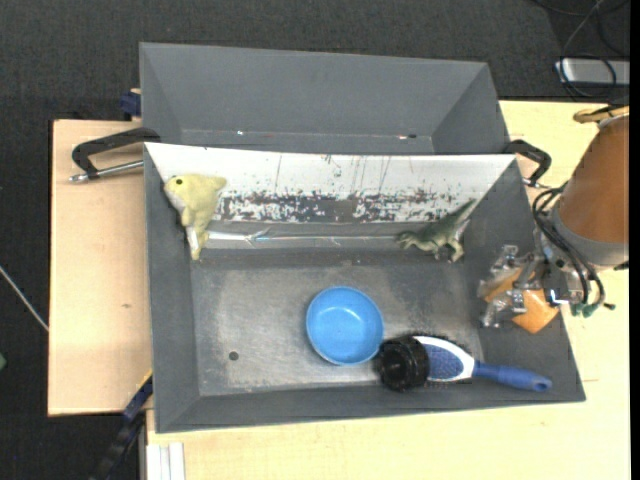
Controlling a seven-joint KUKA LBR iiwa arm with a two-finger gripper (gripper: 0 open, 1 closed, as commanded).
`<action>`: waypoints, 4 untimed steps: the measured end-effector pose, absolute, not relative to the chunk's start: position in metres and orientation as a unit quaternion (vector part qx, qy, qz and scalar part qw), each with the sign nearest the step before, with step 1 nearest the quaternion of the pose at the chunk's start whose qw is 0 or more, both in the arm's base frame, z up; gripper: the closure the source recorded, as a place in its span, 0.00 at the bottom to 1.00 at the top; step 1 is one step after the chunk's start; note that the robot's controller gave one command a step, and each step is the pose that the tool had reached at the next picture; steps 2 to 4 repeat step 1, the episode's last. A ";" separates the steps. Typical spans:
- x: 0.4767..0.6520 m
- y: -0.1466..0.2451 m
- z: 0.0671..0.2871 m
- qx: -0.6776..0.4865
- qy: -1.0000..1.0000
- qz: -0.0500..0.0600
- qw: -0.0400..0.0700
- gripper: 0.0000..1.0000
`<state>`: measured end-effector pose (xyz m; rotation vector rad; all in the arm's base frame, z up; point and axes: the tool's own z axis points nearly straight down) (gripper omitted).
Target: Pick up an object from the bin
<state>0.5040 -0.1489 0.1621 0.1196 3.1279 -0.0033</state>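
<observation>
My gripper (497, 290) at the bin's (260, 373) right side (wide or narrow, I cannot tell), green toy dinosaur (437, 238) nearby, blue brush (440, 363) near.

This looks like a robotics lab to me, not a home. My orange-covered arm (605, 198) reaches into a grey metal bin (300, 88) set over dark carpet (300, 8). What lies in it is an oddly unrelated assortment: a blue bowl (343, 325), a blue-handled brush (450, 363), a toy dinosaur (436, 238) and a yellow soft toy (195, 203).
</observation>
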 end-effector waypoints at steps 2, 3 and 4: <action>0.508 -0.150 0.236 0.007 1.000 -0.002 0.007 1.00; 0.508 -0.150 0.236 0.007 1.000 -0.002 0.007 1.00; 0.508 -0.150 0.236 0.007 1.000 -0.002 0.007 1.00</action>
